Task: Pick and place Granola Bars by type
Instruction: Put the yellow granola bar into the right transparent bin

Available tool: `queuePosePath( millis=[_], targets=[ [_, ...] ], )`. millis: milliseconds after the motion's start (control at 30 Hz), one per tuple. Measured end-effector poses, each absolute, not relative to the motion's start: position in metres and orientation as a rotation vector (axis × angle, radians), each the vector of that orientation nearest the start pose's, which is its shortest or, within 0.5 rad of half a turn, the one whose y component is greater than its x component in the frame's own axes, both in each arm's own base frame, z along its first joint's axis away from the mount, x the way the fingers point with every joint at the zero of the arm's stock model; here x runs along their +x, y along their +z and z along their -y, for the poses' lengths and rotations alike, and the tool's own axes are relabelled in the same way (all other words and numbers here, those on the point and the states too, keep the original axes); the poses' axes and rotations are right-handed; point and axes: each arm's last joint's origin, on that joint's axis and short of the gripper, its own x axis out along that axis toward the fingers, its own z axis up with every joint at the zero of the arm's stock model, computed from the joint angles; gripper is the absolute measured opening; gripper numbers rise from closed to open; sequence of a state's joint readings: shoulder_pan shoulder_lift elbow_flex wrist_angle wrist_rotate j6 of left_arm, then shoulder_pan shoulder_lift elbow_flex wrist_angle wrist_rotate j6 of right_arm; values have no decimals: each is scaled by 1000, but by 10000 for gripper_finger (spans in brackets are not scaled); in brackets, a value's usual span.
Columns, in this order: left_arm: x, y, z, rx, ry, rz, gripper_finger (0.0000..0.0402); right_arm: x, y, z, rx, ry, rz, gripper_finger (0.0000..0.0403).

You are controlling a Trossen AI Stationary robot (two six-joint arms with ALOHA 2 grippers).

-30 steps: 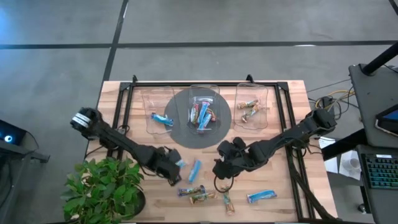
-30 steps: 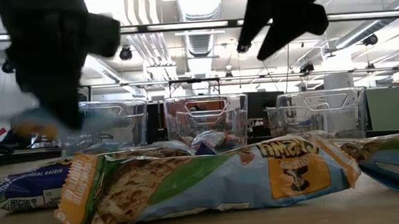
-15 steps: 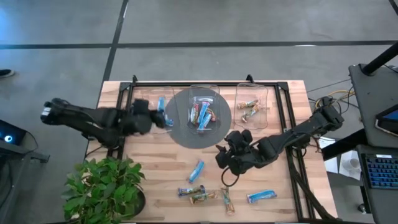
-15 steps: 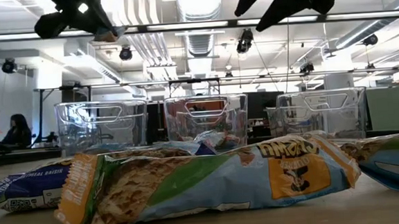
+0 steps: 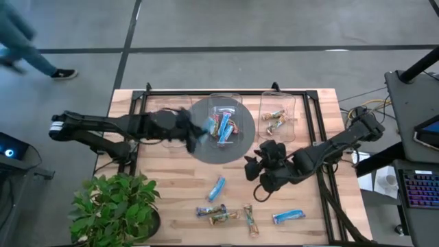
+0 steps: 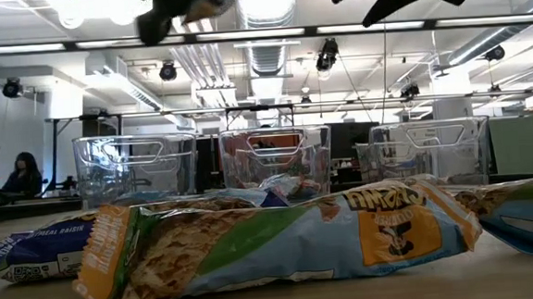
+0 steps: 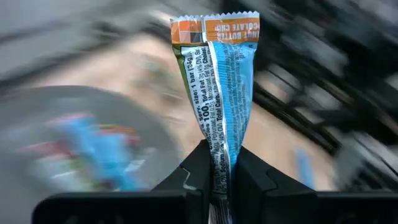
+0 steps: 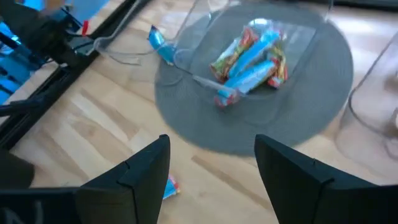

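Observation:
My left gripper [image 5: 197, 130] hangs high above the gap between the left bin [image 5: 164, 110] and the middle bin [image 5: 223, 103], shut on a blue granola bar [image 7: 225, 93]; in the low view it shows at the top [image 6: 183, 1]. My right gripper [image 5: 258, 168] is open [image 8: 211, 174] and empty, in the air near the grey mat's [image 5: 199, 151] near right edge. Several bars lie in the middle bin [image 8: 249, 53]. More bars lie flat on the wood near the table's front: one blue [image 5: 217, 187], a mixed cluster [image 5: 214, 214] and another blue [image 5: 288, 217]. My left gripper pinches the blue bar between its two fingers at one crimped end of the wrapper [image 7: 217, 165]. The bar sticks straight out past the fingertips, its orange and green far end [image 7: 214, 28] free. It is lifted clear of table and bins.
Three clear bins stand in a row at the far side; the right one [image 5: 278, 116] holds brown bars. A potted plant [image 5: 113, 206] sits at the near left corner. Black rails [image 5: 319, 130] frame the table. A person [image 5: 20, 41] walks on the floor beyond the far left.
My left gripper has risen from the near-centre of the table with the blue bar, swung to the far left over the left bin, then moved right toward the middle bin. My right gripper has drifted up and a little toward the right and far side, staying open.

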State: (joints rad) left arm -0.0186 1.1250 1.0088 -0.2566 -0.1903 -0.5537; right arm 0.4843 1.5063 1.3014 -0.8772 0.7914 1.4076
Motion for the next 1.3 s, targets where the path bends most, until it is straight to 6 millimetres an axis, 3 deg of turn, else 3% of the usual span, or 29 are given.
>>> queuePosePath(
  millis=[67,133,267,367,567,933,1300],
  targets=[
    [258,333,8,-450,74,-360,28,269,304,-119,706,-752,-490,224],
    [265,323,16,-402,-12,-423,28,265,314,-117,762,-714,-457,224],
    [273,310,25,-351,-33,-487,28,260,330,-111,845,-666,-401,224],
    [279,311,26,-342,-21,-446,28,268,336,-105,922,-614,-379,224],
    [286,311,26,-232,-33,-417,28,305,332,-90,1043,-507,-348,224],
    [284,304,26,-17,5,-467,28,324,327,-70,1152,-448,-372,224],
    [290,297,27,30,-4,-483,28,344,312,-55,1160,-445,-390,224]
  ],
)
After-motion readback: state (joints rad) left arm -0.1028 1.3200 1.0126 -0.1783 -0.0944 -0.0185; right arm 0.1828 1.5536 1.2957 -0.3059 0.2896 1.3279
